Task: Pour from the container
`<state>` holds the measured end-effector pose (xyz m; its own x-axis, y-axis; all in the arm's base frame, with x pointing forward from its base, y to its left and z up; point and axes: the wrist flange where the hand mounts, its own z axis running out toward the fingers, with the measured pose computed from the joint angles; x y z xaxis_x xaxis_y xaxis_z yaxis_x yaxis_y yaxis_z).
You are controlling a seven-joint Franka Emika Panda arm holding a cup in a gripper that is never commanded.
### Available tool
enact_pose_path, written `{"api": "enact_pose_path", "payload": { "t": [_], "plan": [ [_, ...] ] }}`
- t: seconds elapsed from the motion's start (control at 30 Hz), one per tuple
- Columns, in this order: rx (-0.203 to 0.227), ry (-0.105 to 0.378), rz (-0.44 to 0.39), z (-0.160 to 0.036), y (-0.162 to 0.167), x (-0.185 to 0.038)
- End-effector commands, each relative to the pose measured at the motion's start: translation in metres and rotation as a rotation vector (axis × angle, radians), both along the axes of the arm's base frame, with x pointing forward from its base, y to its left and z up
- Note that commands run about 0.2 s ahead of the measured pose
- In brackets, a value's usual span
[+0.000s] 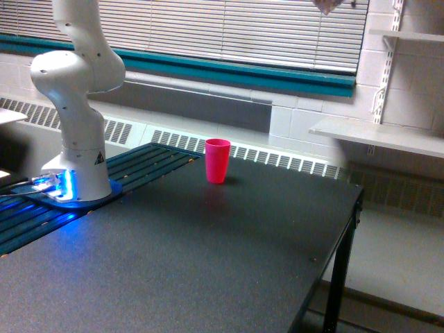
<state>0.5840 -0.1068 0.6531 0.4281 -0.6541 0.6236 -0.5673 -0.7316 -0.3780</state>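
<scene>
Pink tumbler (217,160) alone on dark table (208,263); claw and clear container out of view up top, grip state unknown. Thin plastic presumably: light, crushable, hold mid-wall gently.

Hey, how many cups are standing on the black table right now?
1. A bright pink cup stands upright near the table's far edge, to the exterior view's right of the robot base. The arm's end effector is mostly out of frame, so another cup may be unseen.

A pink cup (217,160) is set upright on the dark counter (208,263), beside the white arm (73,104).
</scene>
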Motion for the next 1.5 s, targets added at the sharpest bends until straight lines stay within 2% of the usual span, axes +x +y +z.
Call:
{"api": "enact_pose_path", "payload": {
  "t": [0.03, 0.23, 0.6, 1.13, 1.5],
  "plan": [
    [-0.001, 0.002, 0.002, 0.001, 0.000, 0.000],
    [-0.009, 0.006, 0.008, -0.002, 0.004, -0.002],
    [-0.044, 0.009, 0.096, -0.018, 0.013, -0.022],
    [-0.117, 0.012, 0.279, -0.044, 0.040, -0.081],
    [-0.173, 0.015, 0.413, -0.063, 0.072, -0.123]
  ]
}}
